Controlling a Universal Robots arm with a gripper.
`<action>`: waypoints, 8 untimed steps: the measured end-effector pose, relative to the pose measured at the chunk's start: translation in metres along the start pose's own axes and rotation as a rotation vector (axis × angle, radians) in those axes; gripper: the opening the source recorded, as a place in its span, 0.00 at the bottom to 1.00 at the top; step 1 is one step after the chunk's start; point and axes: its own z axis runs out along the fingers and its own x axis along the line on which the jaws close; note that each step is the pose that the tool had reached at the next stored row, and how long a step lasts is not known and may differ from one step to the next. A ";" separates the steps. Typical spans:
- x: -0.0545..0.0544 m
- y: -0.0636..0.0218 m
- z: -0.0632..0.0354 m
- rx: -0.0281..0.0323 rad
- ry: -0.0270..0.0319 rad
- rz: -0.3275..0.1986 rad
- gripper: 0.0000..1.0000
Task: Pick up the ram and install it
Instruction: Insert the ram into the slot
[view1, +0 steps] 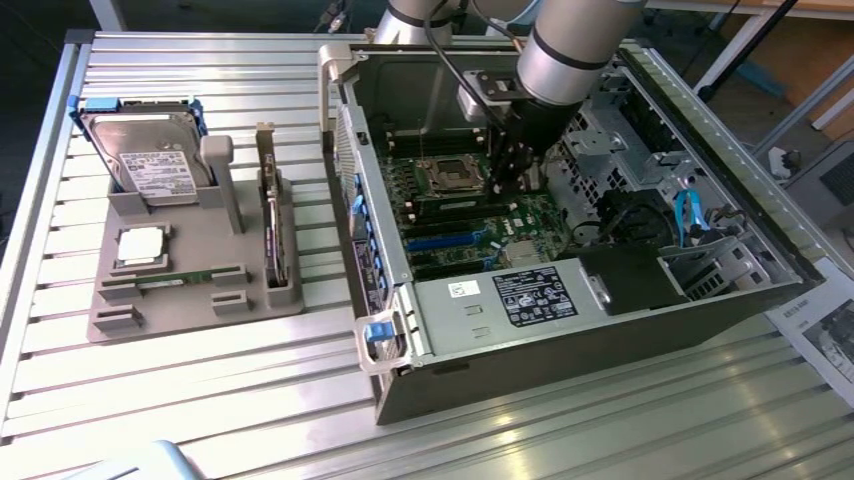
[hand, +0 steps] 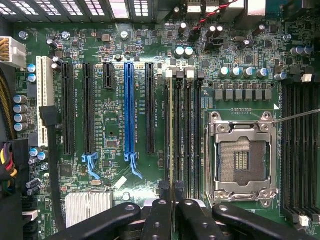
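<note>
My gripper (view1: 509, 183) reaches down into the open computer case (view1: 470, 312), just beside the empty processor socket (view1: 442, 172). In the wrist view the ram (hand: 172, 135) appears edge-on as a thin greenish-yellow line. It stands in the memory slot furthest from the processor socket (hand: 242, 157) within that bank of black slots. The two black fingers (hand: 159, 215) sit close on either side of the stick's near end, so the gripper (hand: 173, 195) is shut on it. The neighbouring memory slots (hand: 192, 135) are empty.
Long black and blue expansion slots (hand: 129, 107) run alongside the ram slots. A second bank of memory slots (hand: 297, 150) lies beyond the socket. On the exterior view's left, a grey holder (view1: 200, 300) carries a hard drive (view1: 147, 160), a silvery processor chip (view1: 143, 245) and a dark expansion card (view1: 274, 235).
</note>
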 end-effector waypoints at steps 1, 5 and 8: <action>0.000 0.0004 0.0001 0.0001 -0.0002 0.000 0.12; 0.000 0.0024 0.0005 0.0002 -0.0003 0.000 0.12; 0.000 0.0024 0.0023 0.0001 -0.0002 0.000 0.12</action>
